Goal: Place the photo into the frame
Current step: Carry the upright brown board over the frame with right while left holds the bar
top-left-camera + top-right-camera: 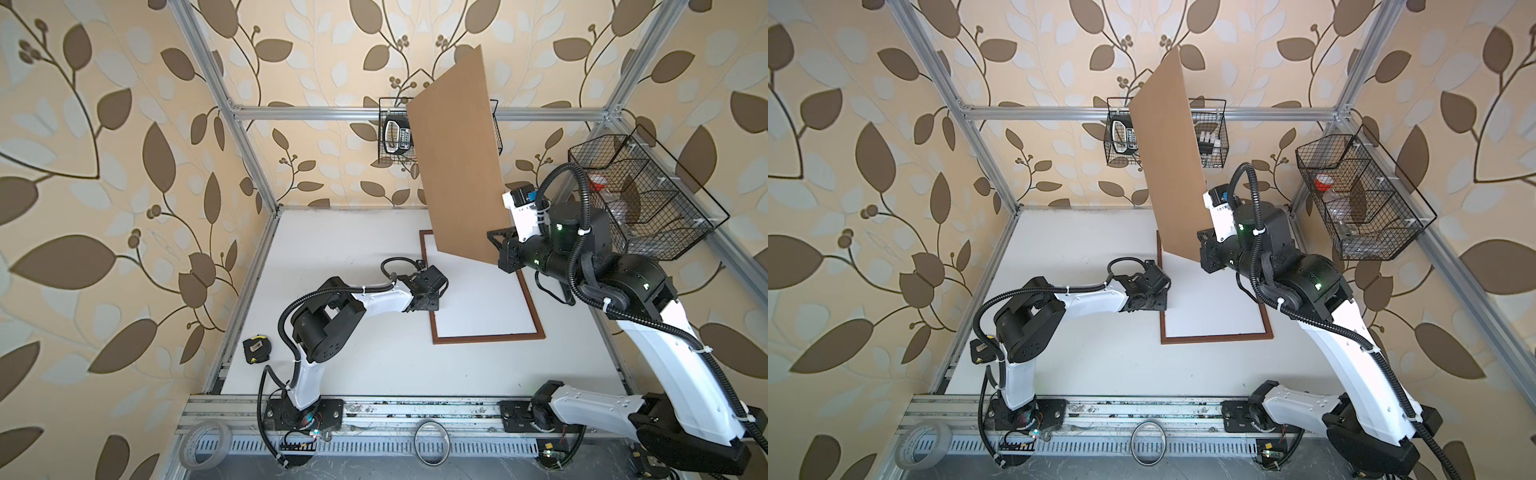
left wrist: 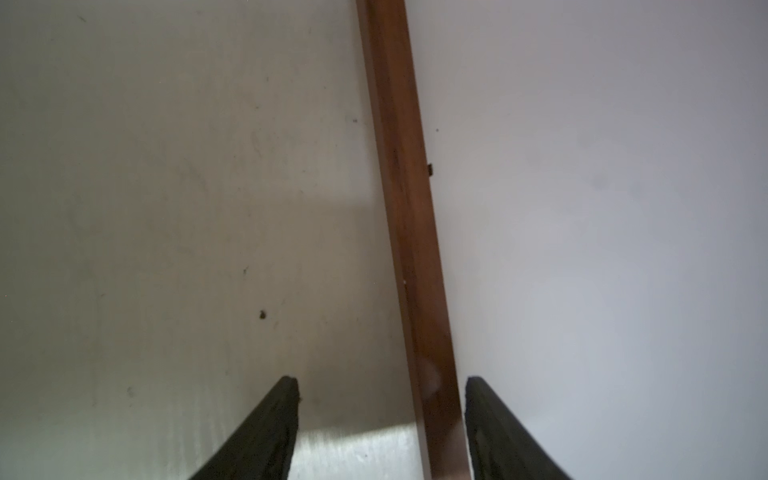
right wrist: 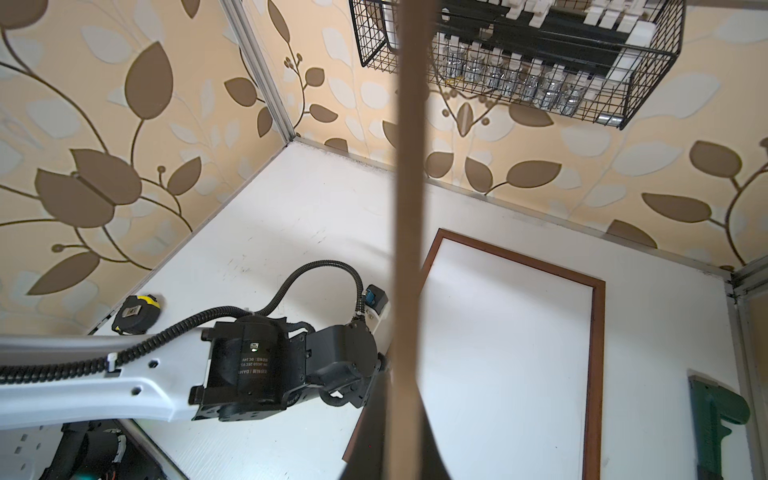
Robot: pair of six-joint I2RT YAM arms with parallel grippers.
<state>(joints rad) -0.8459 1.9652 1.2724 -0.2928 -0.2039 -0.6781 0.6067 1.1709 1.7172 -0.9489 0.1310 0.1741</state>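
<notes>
The frame (image 1: 486,338) (image 1: 1217,337) (image 3: 598,353) lies flat on the white table, a thin reddish-brown border round a plain white surface. The photo is out of view. My left gripper (image 1: 433,301) (image 1: 1160,301) (image 2: 381,379) is open low over the frame's left rail (image 2: 399,187), with one finger on the table side and the other over the white inside. My right gripper (image 1: 498,247) (image 1: 1204,249) (image 3: 405,449) is shut on the lower edge of a plain brown backing board (image 1: 457,158) (image 1: 1171,158) (image 3: 409,166). It holds the board up on edge above the frame's far part.
A yellow-black tape measure (image 1: 257,349) (image 3: 135,311) lies near the table's left edge. Wire baskets hang on the back wall (image 1: 395,137) and the right wall (image 1: 648,199). A tape roll (image 1: 205,444) and a ring (image 1: 432,442) lie on the front rail. A green tool (image 3: 715,419) lies right of the frame.
</notes>
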